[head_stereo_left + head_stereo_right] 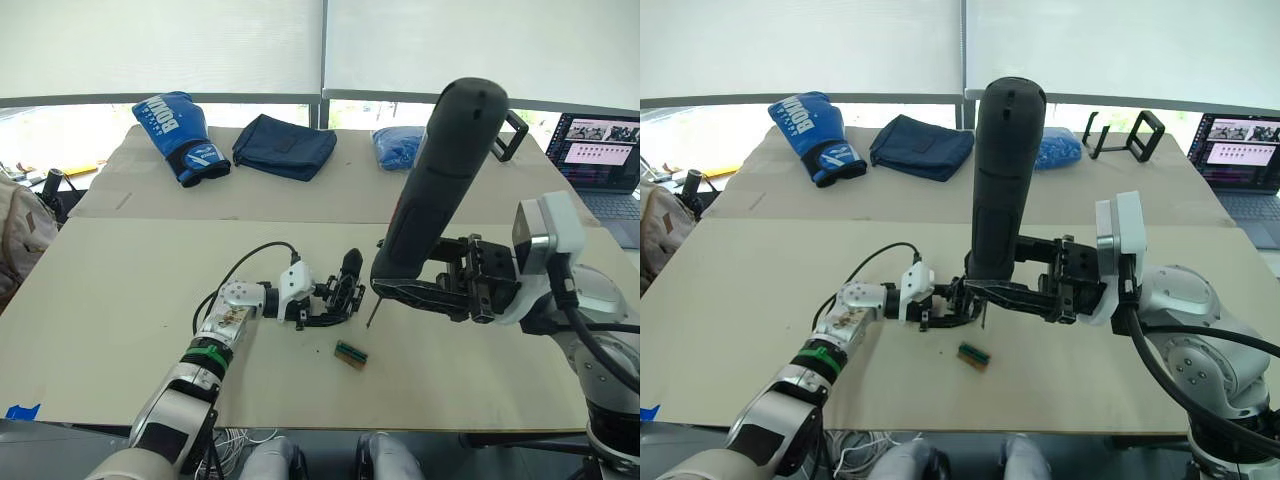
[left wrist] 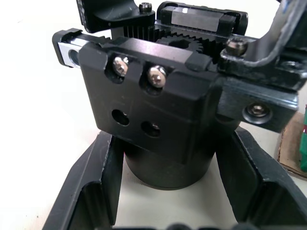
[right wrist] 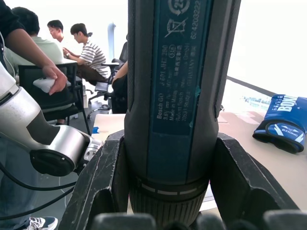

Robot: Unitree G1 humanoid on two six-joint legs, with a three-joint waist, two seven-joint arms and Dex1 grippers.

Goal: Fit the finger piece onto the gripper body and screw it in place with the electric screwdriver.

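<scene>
Screwdriver, electric (image 1: pixel 440 180): dark grey cylinder, upright, clamped between right gripper (image 1: pixel 400 288) fingers, bit (image 1: pixel 372 313) poised just beside gripper body (image 1: pixel 335 297), likely for driving a screw. Gripper body: black, toothed gear, two silver screws, two empty holes; left gripper (image 2: pixel 168 184) opening around its rounded base on table (image 1: pixel 120 300).

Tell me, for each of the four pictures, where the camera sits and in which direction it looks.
Left eye view: on the head, looking forward and down at the table; both arms show.
Right eye view: beside it, same scene.
Left wrist view: on the left wrist, along the left gripper opening around the gripper body.
Right wrist view: on the right wrist, along the right gripper clamping the electric screwdriver.
Shared: eye and right wrist views show the blue boxing glove.
</scene>
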